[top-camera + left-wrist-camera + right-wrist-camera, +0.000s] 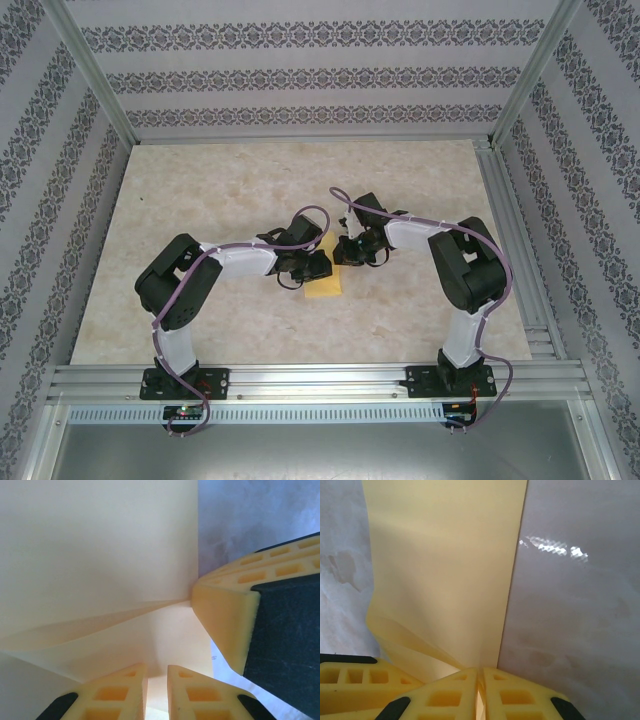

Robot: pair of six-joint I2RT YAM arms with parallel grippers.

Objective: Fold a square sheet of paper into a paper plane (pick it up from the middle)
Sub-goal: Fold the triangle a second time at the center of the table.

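Pinching the square sheet of paper (445, 570): right end effector (481, 674)

We see the square sheet of paper (100, 545) covering the upper left. A raised fold runs across it from the left side to its right edge. The left gripper (156, 669) sits at the bottom, its two yellow pads (117, 695) close together with a strip of paper in the narrow gap. The right gripper's black-backed pad (222, 615) touches the paper's edge where the fold ends. The grey table (260, 515) shows at upper right.
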